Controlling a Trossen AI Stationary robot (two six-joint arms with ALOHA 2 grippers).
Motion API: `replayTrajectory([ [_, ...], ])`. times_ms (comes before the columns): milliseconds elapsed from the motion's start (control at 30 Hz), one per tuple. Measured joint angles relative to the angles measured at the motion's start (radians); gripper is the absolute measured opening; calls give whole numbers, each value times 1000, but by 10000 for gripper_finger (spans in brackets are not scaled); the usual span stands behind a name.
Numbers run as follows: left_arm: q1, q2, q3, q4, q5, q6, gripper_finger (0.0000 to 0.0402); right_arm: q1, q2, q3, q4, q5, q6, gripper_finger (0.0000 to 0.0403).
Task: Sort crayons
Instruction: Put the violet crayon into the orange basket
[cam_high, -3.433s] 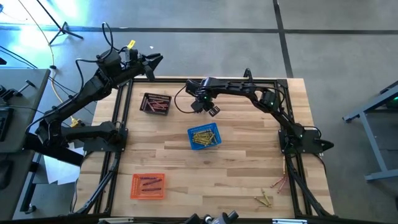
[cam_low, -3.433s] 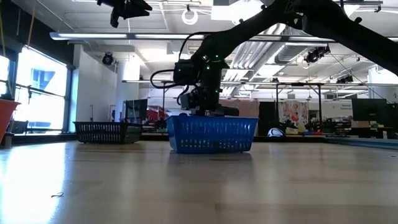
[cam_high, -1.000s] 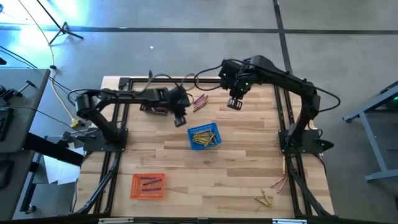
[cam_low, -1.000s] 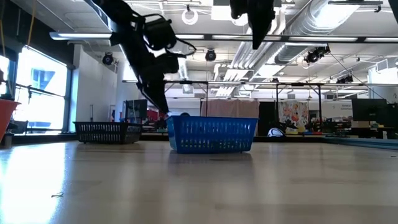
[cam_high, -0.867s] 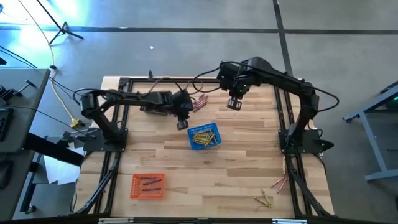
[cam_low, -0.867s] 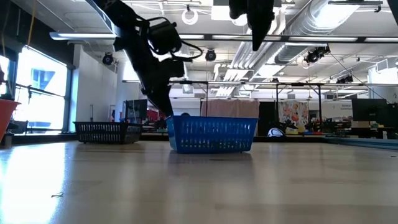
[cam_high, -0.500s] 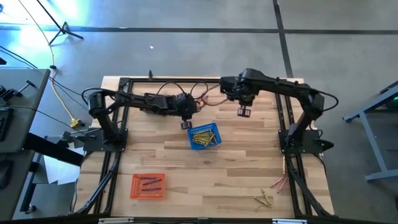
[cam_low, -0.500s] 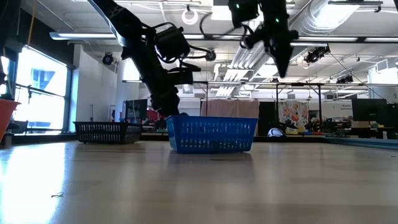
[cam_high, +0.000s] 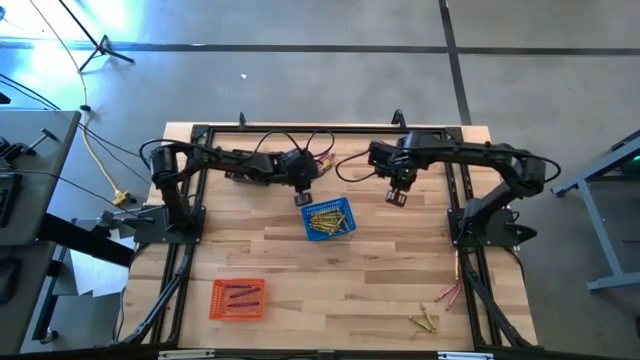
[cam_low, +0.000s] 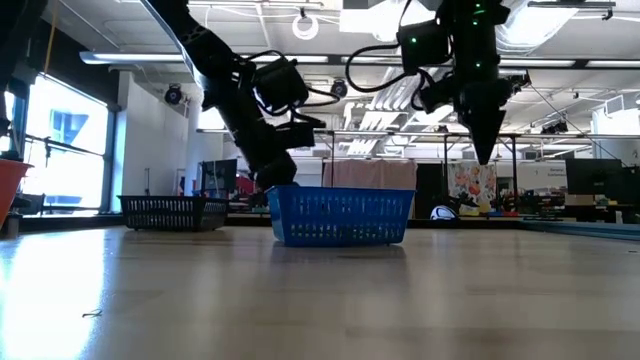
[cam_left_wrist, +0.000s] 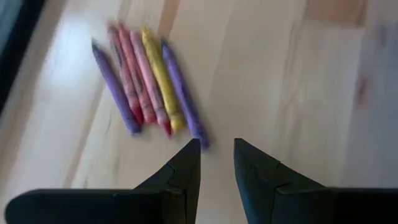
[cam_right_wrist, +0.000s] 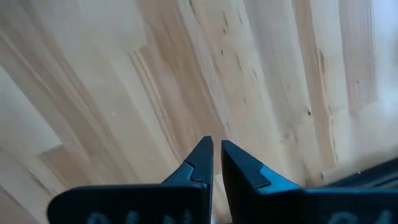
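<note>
sorting well under way, by the look of it. yellow crayons heaped in the blue basket at the centre of the high view; purple ones lying in the orange basket at lower left. black basket at upper centre-left largely hidden under the left arm, contents not readable.

left to do: a small loose bunch of crayons on the bare table, purple, pink-red and one yellow lying side by side, seen in the upper left of the left wrist view, just ahead of the left gripper. fingers slightly apart, nothing between them, pointed down near the upper-left corner of the blue basket in the high view. also a scatter of stray crayons at the lower right of the high view, near the table edge, untouched.

right gripper right of the blue basket in the high view, above bare wood, fingers nearly together and empty.

roughly past halfway as a judgement; next likely job the mixed bunch, needing single sticks teased apart since touching.
</note>
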Motion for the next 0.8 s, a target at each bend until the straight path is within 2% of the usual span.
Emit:
replayTrajectory([
  [167, 7, 22, -1, 7, 4, -51, 85, 0, -6, -18, 35, 0, 23, 16],
  [800, 11, 41, 0, 49, -1, -91, 85, 0, -6, -18, 181, 0, -30, 16],
])
